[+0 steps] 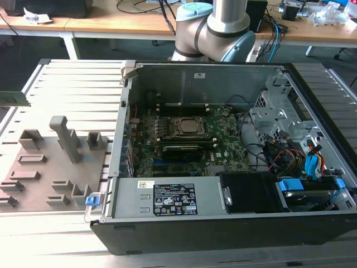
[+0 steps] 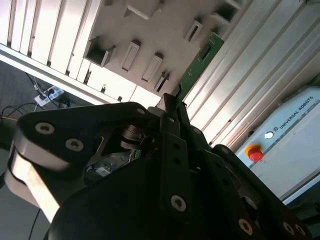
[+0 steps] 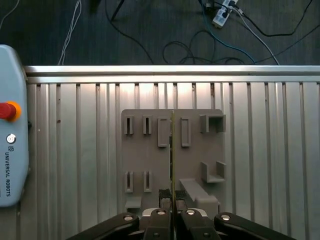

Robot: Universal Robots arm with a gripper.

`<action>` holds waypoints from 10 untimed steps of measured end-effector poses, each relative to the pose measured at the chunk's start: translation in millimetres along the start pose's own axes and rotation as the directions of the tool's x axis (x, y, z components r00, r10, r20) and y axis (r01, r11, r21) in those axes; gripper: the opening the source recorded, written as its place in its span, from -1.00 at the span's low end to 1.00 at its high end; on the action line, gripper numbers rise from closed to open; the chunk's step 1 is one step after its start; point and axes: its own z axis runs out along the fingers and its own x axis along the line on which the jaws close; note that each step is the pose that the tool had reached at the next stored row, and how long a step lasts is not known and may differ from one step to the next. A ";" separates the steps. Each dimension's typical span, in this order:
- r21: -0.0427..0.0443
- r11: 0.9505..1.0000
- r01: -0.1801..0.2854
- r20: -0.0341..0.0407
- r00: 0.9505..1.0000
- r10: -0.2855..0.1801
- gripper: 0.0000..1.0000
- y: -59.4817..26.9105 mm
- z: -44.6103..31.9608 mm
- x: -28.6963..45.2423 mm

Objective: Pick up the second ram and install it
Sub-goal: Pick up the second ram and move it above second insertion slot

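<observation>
Over the grey fixture plate (image 3: 145, 157), the end effector (image 3: 172, 209) clamps the second ram (image 3: 172, 150) (edge-on).

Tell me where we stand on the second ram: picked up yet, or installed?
Picked up: the gripper is shut on the second ram, holding it edge-on above the grey fixture plate. Not yet installed: in the exterior view the ram is off to the left of the open computer case.

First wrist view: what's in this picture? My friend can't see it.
The gripper holds the second ram, a thin green stick seen edge-on, between its shut jaws. Beyond it lie a grey fixture plate and a ribbed metal table.
</observation>
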 end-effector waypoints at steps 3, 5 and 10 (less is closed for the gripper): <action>0.000 1.000 0.000 0.000 1.000 0.000 -0.73 -14.6 -0.7 -0.2; 0.000 1.000 0.000 0.000 1.000 0.000 -0.73 -22.0 -1.0 -0.4; -0.002 1.000 0.000 0.000 1.000 0.000 -0.73 -53.7 -2.6 -0.9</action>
